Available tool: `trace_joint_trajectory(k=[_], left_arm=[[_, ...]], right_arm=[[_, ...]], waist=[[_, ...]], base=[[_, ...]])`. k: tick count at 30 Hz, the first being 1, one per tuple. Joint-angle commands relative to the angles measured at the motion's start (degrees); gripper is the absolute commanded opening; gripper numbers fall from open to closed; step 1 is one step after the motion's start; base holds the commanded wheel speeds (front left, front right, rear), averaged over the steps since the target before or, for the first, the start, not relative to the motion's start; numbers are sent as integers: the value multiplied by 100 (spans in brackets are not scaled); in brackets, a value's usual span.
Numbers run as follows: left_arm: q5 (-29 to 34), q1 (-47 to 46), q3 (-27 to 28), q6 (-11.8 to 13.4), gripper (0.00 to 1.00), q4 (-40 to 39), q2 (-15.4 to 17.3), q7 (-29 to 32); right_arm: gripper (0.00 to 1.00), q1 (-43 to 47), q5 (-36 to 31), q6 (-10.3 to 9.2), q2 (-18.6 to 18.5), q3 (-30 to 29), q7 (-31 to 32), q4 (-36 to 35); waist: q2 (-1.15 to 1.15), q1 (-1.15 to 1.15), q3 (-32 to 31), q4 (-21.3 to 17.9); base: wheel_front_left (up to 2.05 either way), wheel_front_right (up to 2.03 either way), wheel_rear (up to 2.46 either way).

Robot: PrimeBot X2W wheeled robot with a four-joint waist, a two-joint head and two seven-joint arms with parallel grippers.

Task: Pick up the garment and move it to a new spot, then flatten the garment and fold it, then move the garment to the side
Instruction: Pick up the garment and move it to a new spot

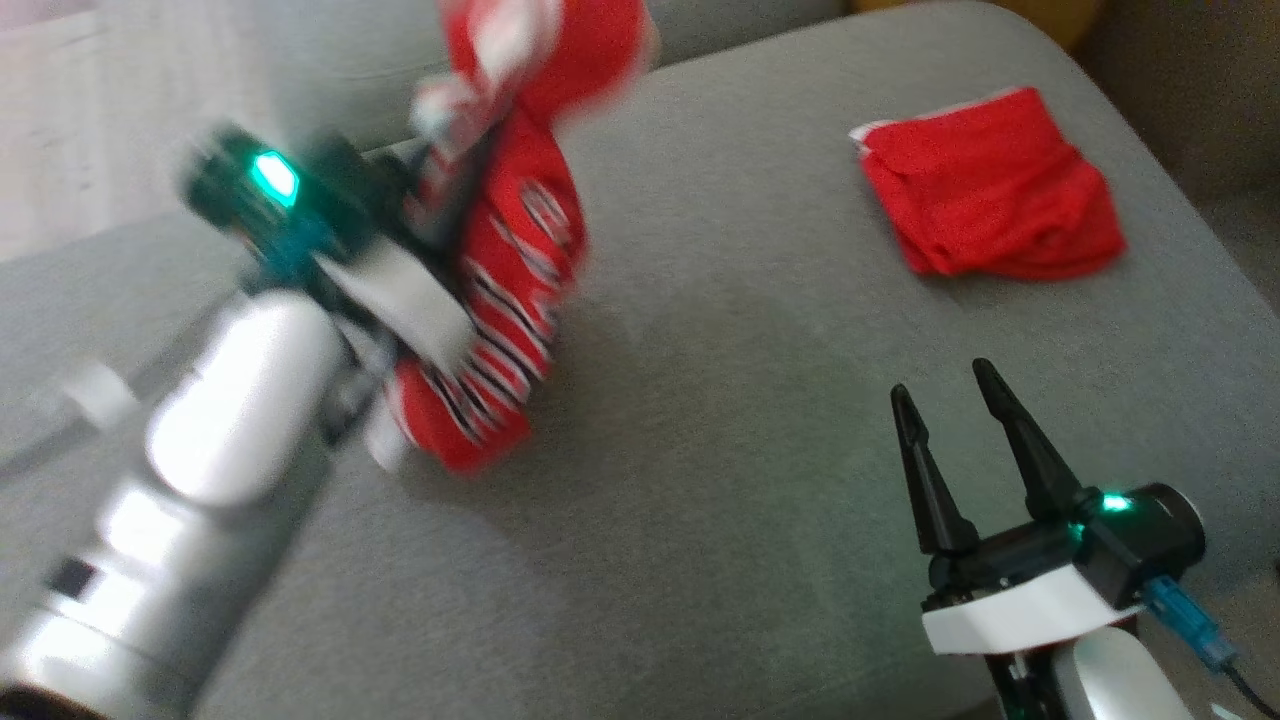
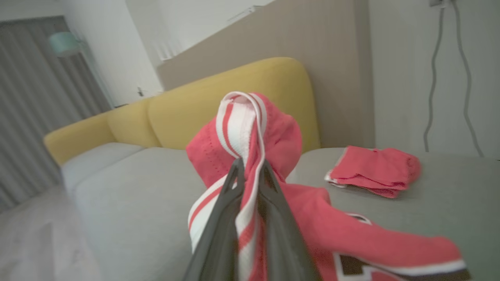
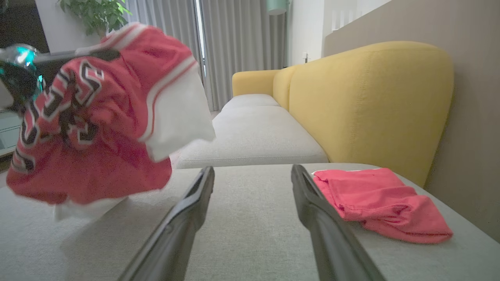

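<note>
Head view, nearest entry: right gripper (image 1: 942,385), jaws spread wide and empty, over the near right part of the grey cushion (image 1: 720,480). Next: left gripper (image 2: 250,166), jaws clenched on a white-and-red striped hem of the garment (image 2: 281,136), a red mesh jersey with black-and-white lettering. It is lifted over the cushion's left part, and blur hides whether its lower end touches the cushion. Handling, judged: light, limp, no stiffness. It bunches under a single pinch, so a second hold on a free hem or shoulder edge would be wanted to spread it flat. The doubled trim looks the firmest purchase. Farther: folded red cloth (image 1: 990,185), resting at the cushion's far right. Beyond the cushion: yellow backrest (image 3: 367,101)
</note>
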Motion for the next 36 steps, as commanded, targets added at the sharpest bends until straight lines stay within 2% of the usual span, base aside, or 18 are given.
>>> trace_joint_trajectory(k=[1, 5, 10, 11, 12, 15, 20, 28, 36], left_arm=[[-42, -3, 123, 27, 0, -98, 51, -103], [28, 629, -283, 67, 0, 451, -390, -466], [56, 1009, -438, 206, 0, 1215, -827, -828], [48, 1059, -434, 234, 41, 1357, -938, -890], [49, 1092, -413, 286, 100, 1460, -1047, -939], [62, 1190, -295, 416, 100, 1549, -1301, -1003], [261, 1643, 152, 742, 100, 864, -1445, -1010], [588, 3022, 991, 1281, 100, -300, -1406, -1012], [924, 4408, 1959, 1700, 100, -1702, -1292, -1012]], right_arm=[[100, -122, 50, 20, 43, 107, -32, -211], [100, -193, 92, 20, 112, 134, -32, -208], [100, -345, 126, 20, 154, 229, -32, -171], [100, -371, 133, 20, 159, 232, -32, -160], [100, -388, 133, 20, 156, 225, -32, -146], [100, -390, 133, 20, 131, 189, -32, -89], [100, -226, 179, 20, 110, 154, -32, 79], [100, 262, 200, 20, 153, -187, -32, 242], [100, 620, 27, 20, 248, -665, -32, 143]], waist=[[0, 1, 205, -329], [0, 1, 544, -398], [0, 1, 794, -375], [0, 1, 821, -341], [0, 1, 827, -287], [0, 1, 735, -70], [0, 1, 279, 436], [0, 1, -615, 1356], [0, 1, -973, 1865]], base=[[0, 0, 0], [0, 0, 0], [0, 0, 0], [0, 0, 0], [0, 0, 0], [0, 0, 0], [0, 0, 0], [0, 0, 0], [0, 0, 0]])
